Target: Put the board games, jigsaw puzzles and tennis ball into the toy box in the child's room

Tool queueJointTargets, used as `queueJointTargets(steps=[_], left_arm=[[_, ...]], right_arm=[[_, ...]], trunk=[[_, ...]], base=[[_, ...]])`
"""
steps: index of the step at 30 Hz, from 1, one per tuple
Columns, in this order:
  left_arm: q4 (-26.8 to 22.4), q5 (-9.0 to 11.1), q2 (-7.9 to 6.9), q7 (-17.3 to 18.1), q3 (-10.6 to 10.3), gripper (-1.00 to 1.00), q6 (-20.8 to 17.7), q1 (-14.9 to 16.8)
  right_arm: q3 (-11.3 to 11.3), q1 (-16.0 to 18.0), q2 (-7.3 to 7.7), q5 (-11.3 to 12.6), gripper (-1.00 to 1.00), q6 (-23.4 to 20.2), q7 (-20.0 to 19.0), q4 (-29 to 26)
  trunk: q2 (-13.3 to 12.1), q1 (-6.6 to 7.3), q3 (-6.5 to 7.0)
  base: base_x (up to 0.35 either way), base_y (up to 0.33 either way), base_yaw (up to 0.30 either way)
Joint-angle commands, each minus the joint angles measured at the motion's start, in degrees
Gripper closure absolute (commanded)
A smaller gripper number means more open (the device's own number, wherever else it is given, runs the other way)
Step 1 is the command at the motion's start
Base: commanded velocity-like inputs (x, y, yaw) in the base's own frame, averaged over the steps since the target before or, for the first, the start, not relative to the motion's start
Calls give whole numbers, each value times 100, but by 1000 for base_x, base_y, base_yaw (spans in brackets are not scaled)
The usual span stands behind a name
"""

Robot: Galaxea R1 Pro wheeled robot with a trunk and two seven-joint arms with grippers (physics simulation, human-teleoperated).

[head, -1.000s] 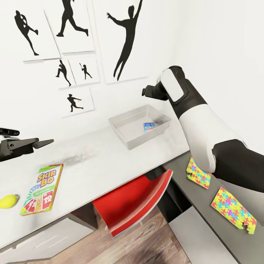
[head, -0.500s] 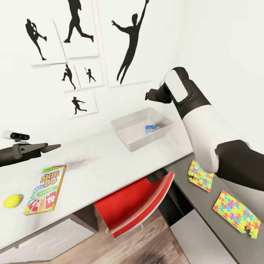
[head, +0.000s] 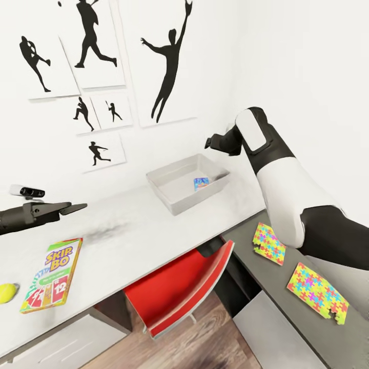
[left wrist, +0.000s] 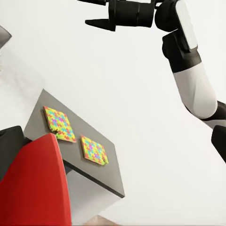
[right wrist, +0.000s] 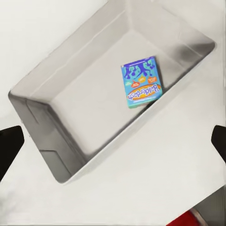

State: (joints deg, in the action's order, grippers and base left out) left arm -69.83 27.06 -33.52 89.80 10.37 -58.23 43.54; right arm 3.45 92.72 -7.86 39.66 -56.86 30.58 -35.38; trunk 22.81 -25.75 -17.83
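A blue-and-teal board game box (right wrist: 141, 81) is seen lying flat inside the grey toy box (head: 174, 197), directly beneath the spread, empty fingers of the right gripper (head: 209, 142). The Skip-Bo box (head: 52, 274) and the tennis ball (head: 6, 292) are found on the white table (head: 138, 225), below and slightly behind the fingertips of the left gripper (head: 77, 207), whose finger spacing cannot be told. Two jigsaw puzzles (head: 270, 243) (head: 317, 292) are laid on the grey side surface (left wrist: 94, 174), beside a red chair (head: 179, 287).

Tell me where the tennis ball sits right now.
In the head view, the tennis ball lies at the table's far left edge, just left of the Skip-Bo box.
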Motion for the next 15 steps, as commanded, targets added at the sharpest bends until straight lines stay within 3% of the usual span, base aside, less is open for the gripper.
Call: queueJointTargets(steps=[1,9,15], left_arm=[[-1,-28,-2,20,-1,-100,-53,1],[26,-183,30,20,-1,-100,-8,-27],[29,-198,37,20,-1,-100,17,-45]], right_arm=[[0,-20,2,59,-100,-15,58,-2],[-61,-121,3,58,-100,-81,54,-3],[-53,-135,-5,53,-100,-76,54,-3]], trunk=[[11,-4,-1],[11,-4,71],[11,-4,125]], base=[[0,0,-142],[-10,0,-143],[-186,0,-142]])
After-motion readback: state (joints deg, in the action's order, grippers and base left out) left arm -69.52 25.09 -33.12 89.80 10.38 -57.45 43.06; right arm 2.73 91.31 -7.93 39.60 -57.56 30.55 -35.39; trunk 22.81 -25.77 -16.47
